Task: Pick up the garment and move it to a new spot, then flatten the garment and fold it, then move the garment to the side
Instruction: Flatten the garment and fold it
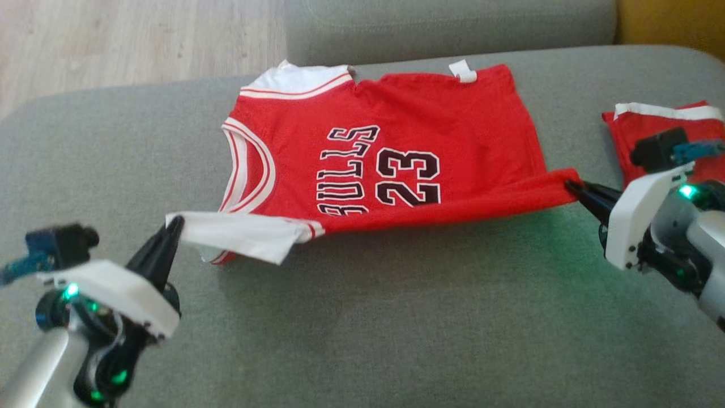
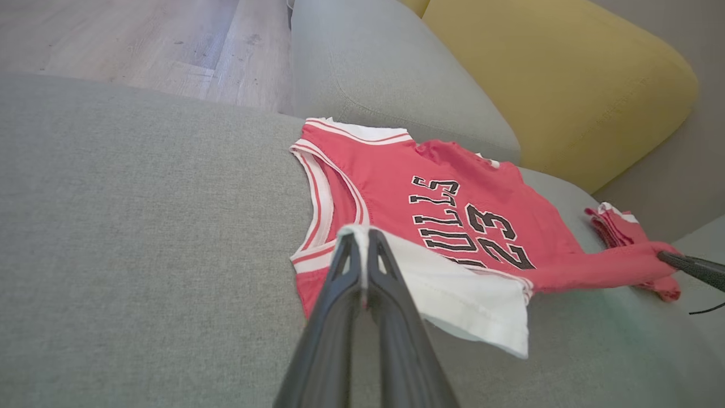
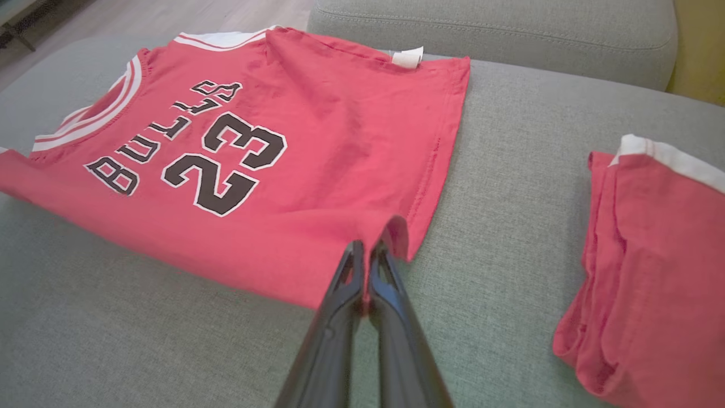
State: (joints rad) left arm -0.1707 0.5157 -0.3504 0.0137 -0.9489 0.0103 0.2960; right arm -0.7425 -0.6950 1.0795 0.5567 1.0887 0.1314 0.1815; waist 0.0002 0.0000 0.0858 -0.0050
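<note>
The garment (image 1: 396, 141) is a red sleeveless jersey with white trim and "BULLS 23" printed in black, spread on a grey sofa seat (image 1: 396, 317). Its near edge is lifted off the cushion and stretched between both grippers. My left gripper (image 1: 175, 222) is shut on the white shoulder corner (image 2: 453, 289) at the left. My right gripper (image 1: 571, 186) is shut on the red hem corner (image 3: 391, 232) at the right. The jersey (image 3: 272, 141) lies with its front up, and its far half rests flat on the seat.
A second red cloth with a white band (image 1: 668, 127), (image 3: 651, 266) lies folded on the seat at the right, close behind my right wrist. The grey backrest (image 1: 453, 28) runs along the far side, a yellow cushion (image 2: 555, 79) beside it. Wooden floor (image 1: 113, 39) lies beyond the seat's left end.
</note>
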